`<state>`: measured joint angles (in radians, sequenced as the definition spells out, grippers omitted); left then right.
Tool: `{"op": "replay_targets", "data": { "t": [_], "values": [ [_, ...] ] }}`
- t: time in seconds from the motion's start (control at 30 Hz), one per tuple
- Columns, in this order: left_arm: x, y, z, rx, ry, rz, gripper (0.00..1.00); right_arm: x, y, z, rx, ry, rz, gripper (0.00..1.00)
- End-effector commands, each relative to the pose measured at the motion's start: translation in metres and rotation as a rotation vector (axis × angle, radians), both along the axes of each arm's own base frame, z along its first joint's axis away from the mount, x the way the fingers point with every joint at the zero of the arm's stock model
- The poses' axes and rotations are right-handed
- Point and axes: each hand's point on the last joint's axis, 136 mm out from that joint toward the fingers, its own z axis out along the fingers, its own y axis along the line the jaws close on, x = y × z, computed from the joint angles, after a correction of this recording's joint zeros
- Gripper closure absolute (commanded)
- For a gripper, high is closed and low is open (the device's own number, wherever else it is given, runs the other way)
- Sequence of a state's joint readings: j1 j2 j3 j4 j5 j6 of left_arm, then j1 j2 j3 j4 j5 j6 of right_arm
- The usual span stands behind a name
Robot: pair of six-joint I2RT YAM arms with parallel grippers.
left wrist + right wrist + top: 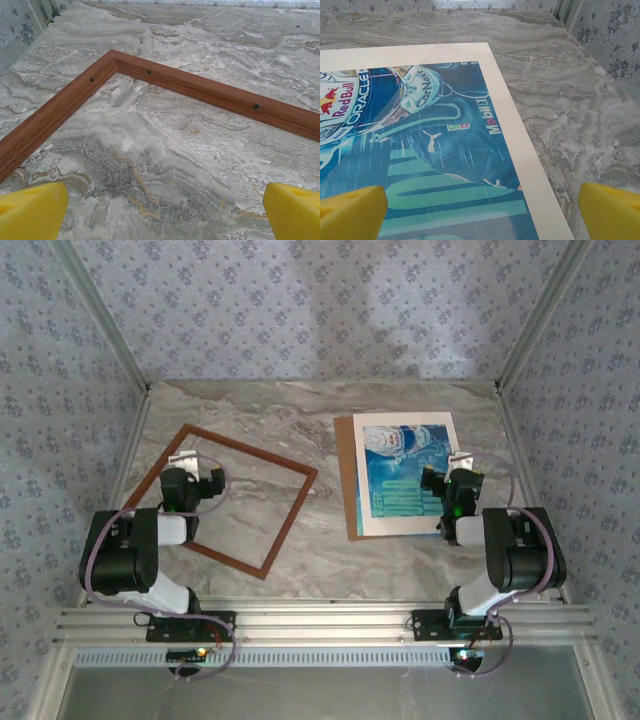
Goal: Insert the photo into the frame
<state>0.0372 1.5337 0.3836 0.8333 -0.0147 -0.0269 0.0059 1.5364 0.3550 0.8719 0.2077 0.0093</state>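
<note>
The thin reddish-brown wooden frame (pixel 226 498) lies flat on the left half of the marble table, turned like a diamond; one corner of the frame (pixel 111 56) fills the left wrist view. The blue-teal photo (pixel 403 475) with a pale helmeted figure lies on the right, inside a white mat border; the photo (pixel 420 150) is close under the right wrist camera. My left gripper (pixel 193 475) hovers over the frame's left part, open, its yellow fingertips (pixel 30 212) wide apart over bare marble. Above the photo's right edge my right gripper (pixel 452 480) is open, holding nothing.
A brown backing board (pixel 346 475) sticks out from under the white mat (pixel 448 430) on its left side. Patterned walls and metal posts close in the table on three sides. Bare marble (pixel 300 410) lies between the frame and the photo.
</note>
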Motion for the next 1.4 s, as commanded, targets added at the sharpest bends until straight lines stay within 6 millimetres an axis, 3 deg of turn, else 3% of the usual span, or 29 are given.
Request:
{"op": "replay_targets", "data": {
  "t": [0.0,0.8,0.97,1.2,1.37],
  "values": [
    [0.007,-0.004,0.007,-0.006,-0.016,-0.019,0.00,0.004,-0.002,0.008,-0.005,-0.030,0.000,0.00],
    [0.007,-0.003,0.007,-0.009,-0.017,-0.018,0.00,0.004,-0.002,0.008,-0.005,-0.030,-0.001,0.00],
    [0.007,0.009,0.015,-0.012,-0.013,0.060,0.00,0.003,-0.002,0.008,-0.008,-0.031,-0.001,0.00],
    [0.001,0.024,0.034,-0.054,0.083,0.181,0.00,-0.003,-0.006,0.027,-0.043,-0.065,-0.058,0.00],
    [-0.012,0.029,0.054,-0.261,0.087,0.301,0.00,-0.014,-0.020,0.056,-0.004,-0.033,-0.181,0.00]
  ]
}}
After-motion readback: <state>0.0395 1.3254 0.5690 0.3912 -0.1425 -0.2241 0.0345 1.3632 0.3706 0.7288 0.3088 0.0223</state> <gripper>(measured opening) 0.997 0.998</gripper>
